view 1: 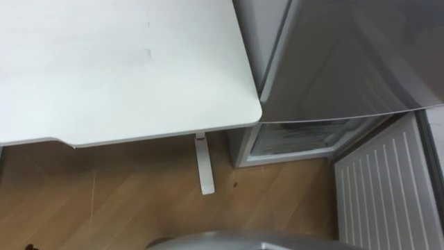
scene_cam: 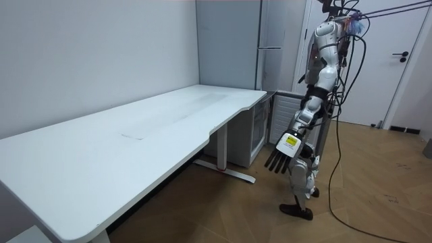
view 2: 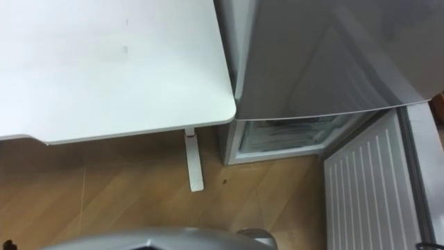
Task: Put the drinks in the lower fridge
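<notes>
Standing at the desk's [view 1: 125, 69] corner beside the fridge [view 1: 333, 62], the robot has the lower door [view 1: 380, 187] wide open and the lower compartment [view 1: 298, 139] exposed, contents too dim to tell. Left hand [scene_cam: 282, 159] hangs, fingers straight, carrying nothing. Where the drinks are, I cannot tell; fetching one looks like the next job.
</notes>
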### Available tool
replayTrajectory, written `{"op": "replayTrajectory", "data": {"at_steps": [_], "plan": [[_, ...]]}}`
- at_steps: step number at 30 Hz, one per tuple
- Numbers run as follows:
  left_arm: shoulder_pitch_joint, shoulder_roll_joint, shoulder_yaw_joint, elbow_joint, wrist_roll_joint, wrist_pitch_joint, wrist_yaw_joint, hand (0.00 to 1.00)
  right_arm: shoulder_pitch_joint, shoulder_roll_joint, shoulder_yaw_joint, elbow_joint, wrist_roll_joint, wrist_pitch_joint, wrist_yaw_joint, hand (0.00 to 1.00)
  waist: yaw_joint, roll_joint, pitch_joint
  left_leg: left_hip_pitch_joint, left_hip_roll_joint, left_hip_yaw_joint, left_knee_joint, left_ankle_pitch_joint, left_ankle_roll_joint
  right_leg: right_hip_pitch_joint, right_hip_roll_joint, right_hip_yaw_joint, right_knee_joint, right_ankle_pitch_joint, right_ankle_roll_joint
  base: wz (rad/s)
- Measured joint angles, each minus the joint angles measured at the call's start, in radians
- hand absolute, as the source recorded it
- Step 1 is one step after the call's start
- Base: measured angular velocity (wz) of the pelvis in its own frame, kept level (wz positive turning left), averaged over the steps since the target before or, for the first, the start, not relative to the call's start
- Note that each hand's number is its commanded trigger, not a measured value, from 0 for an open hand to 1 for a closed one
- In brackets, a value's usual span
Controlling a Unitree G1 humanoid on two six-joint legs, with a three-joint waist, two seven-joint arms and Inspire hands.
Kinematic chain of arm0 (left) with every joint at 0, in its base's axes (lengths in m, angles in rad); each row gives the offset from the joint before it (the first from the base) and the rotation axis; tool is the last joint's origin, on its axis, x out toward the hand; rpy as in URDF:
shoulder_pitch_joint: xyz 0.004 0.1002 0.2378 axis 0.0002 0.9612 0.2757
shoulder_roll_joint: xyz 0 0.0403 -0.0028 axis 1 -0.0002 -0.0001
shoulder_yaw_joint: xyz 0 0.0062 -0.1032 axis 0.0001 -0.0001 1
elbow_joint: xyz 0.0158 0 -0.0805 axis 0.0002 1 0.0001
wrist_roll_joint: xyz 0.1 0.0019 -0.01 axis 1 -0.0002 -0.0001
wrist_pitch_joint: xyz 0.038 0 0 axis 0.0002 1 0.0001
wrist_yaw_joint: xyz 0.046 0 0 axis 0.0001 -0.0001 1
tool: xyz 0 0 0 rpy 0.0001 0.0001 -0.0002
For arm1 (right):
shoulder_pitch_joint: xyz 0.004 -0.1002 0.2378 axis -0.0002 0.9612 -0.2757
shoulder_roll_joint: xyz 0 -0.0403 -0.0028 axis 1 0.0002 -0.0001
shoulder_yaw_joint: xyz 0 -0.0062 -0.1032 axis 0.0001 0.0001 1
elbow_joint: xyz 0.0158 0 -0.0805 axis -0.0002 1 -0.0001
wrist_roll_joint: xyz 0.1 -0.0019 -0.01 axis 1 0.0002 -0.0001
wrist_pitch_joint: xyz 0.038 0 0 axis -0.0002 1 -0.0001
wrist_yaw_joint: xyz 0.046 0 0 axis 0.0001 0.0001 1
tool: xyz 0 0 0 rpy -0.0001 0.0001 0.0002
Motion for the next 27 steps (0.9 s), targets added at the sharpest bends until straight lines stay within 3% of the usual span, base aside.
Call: {"op": "replayTrajectory", "data": {"at_steps": [4,17,27], "plan": [[-0.002,0.000,0.000,-0.016,0.000,0.000,-0.003,0.00,0.001,-0.002,-0.001,0.040,-0.058,-0.019,-0.061,0.00,-0.008,-0.003,0.0000,0.000,0.000,0.000,-0.002,0.004,-0.001,0.005,0.003,0.000,-0.011,0.002,-0.003,0.02],[-0.006,0.000,0.009,-0.020,-0.001,0.001,-0.017,0.00,0.008,-0.002,-0.031,0.137,-0.062,-0.019,-0.214,0.00,-0.009,0.002,0.0024,-0.001,0.000,0.000,-0.001,0.004,-0.001,0.000,0.004,0.002,-0.015,0.003,-0.004,0.00],[-0.017,0.000,0.008,-0.031,-0.002,0.020,-0.031,0.00,0.050,0.000,-0.044,0.129,0.016,-0.019,-0.249,0.00,-0.008,0.025,0.0022,-0.016,0.002,-0.005,0.007,0.004,-0.001,-0.001,0.006,0.001,-0.017,0.004,-0.006,0.00]]}}
